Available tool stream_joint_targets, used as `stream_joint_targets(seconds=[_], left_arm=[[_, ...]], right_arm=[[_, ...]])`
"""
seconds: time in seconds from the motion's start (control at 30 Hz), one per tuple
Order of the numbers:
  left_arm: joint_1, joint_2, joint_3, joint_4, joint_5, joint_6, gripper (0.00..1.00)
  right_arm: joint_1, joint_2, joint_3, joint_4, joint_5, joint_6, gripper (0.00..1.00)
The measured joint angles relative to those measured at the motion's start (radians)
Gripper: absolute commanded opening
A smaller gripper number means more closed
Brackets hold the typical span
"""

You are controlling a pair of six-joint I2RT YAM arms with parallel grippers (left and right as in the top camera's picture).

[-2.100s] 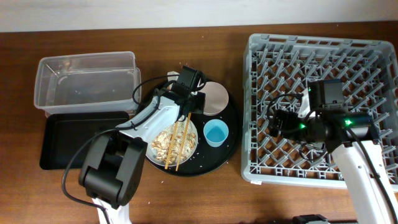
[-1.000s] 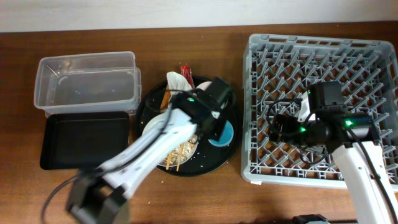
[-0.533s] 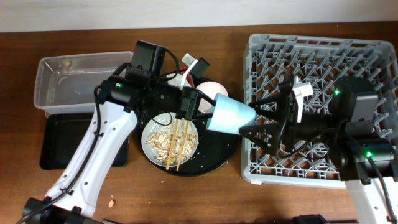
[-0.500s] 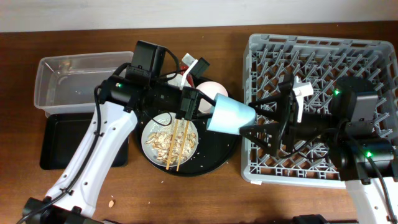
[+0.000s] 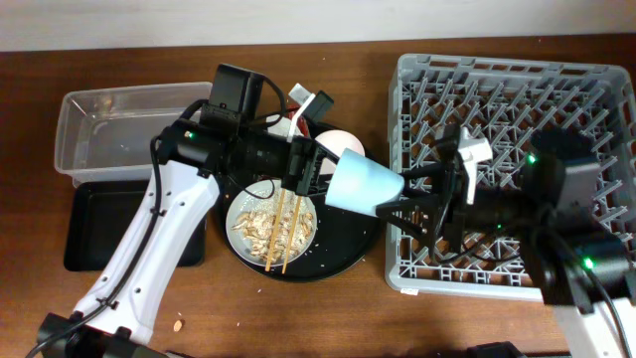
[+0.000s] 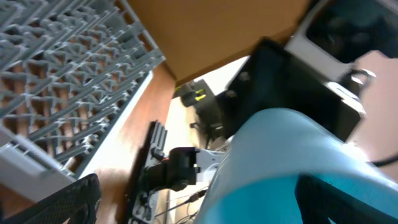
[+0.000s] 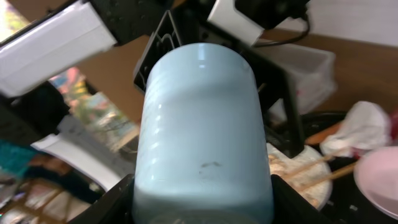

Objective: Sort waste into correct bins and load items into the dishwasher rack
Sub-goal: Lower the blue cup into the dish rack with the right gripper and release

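In the last half second the right gripper (image 5: 393, 196) has slid left off the dishwasher rack (image 5: 417, 72), and its fingers now grip the end of the light-blue cup (image 5: 363, 184). They already press it. The left gripper (image 5: 310, 169) has opened at the other end, so a handover toward the rack looks under way. The cup hangs on its side over the right edge of the round black tray (image 5: 343, 257), just left of the rack. It is smooth, plain and slightly tapered, with one dark speck.

Unoccupied rack (image 5: 517, 89) right of raised light-blue cup (image 5: 363, 185)
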State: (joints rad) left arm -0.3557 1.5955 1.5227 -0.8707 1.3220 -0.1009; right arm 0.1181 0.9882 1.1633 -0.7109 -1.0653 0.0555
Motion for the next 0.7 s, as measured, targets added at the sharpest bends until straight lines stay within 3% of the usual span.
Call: stream_joint_targets(seconds=[0.13,0.3,0.47,0.57,0.7], left_arm=[[0.039,0.002,0.0,-0.002,-0.161,0.0,0.99],[0.097,0.002,0.0,-0.003,-0.235,0.0,0.99],[0.106,0.002,0.0,-0.008,-0.247,0.0,0.99],[0.106,0.001,0.0,-0.023,-0.257,0.0,0.99],[0.106,0.001,0.0,-0.051,-0.288,0.0,0.99]], right_arm=[[-0.147,-0.117,0.01,-0.277,0.431,0.15,0.53],[-0.43,-0.068,0.008,-0.532,0.949,0.315,0.53],[-0.6,0.165,0.007,-0.541,1.088,0.358,0.57],[-0.604,0.337,0.007,-0.462,1.081,0.364,0.86],[-0.607,0.419,0.014,-0.491,0.975,0.324,0.91]])
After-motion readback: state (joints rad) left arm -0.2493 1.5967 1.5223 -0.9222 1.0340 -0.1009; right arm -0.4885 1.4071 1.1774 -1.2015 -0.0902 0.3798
